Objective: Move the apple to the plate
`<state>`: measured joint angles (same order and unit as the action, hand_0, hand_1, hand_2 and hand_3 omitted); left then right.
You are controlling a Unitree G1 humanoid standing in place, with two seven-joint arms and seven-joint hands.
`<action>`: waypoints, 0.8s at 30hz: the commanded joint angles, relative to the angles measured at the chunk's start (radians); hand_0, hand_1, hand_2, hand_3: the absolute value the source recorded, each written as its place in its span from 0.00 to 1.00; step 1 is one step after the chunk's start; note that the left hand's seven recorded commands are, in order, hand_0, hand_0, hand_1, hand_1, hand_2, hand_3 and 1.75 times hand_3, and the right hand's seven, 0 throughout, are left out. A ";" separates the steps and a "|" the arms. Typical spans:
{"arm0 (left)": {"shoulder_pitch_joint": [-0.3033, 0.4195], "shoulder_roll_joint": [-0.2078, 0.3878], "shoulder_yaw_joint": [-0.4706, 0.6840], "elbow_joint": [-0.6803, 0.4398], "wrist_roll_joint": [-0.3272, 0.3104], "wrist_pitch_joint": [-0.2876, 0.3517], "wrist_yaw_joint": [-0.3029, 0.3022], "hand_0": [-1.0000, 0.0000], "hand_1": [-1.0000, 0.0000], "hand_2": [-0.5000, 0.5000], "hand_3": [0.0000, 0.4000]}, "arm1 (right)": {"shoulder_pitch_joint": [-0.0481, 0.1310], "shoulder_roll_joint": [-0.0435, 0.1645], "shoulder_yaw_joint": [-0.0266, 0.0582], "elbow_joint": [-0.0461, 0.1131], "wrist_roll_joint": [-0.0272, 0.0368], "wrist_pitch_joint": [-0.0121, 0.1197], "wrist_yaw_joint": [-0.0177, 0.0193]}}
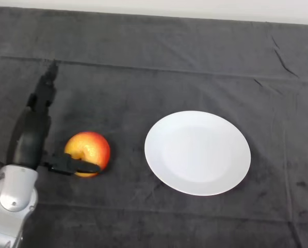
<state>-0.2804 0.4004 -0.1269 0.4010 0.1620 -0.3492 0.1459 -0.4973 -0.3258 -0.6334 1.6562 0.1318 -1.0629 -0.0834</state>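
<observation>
A red and yellow apple (88, 150) lies on the dark cloth at the left, a short way left of the white plate (197, 152). My left hand (31, 137) is just left of the apple. Its fingers (44, 90) stretch straight out toward the far side of the table, away from the apple. The thumb (76, 167) reaches to the right across the apple's near lower side and touches it. The hand is open and not closed round the apple. The plate holds nothing.
The dark cloth (159, 67) covers the whole table, with creases at the far right and a fold line across the back. The silver-grey forearm (12, 199) comes in at the lower left corner.
</observation>
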 commanded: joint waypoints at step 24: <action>-0.027 0.005 -0.082 0.125 0.018 0.015 -0.060 0.00 0.41 0.30 1.00 | 0.112 0.084 0.0007 0.082 0.0297 0.113 0.0041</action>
<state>-0.2828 0.3962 -0.1907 0.4804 0.1731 -0.3392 0.0972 -0.4958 -0.3249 -0.6291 1.6487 0.1374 -1.0601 -0.0832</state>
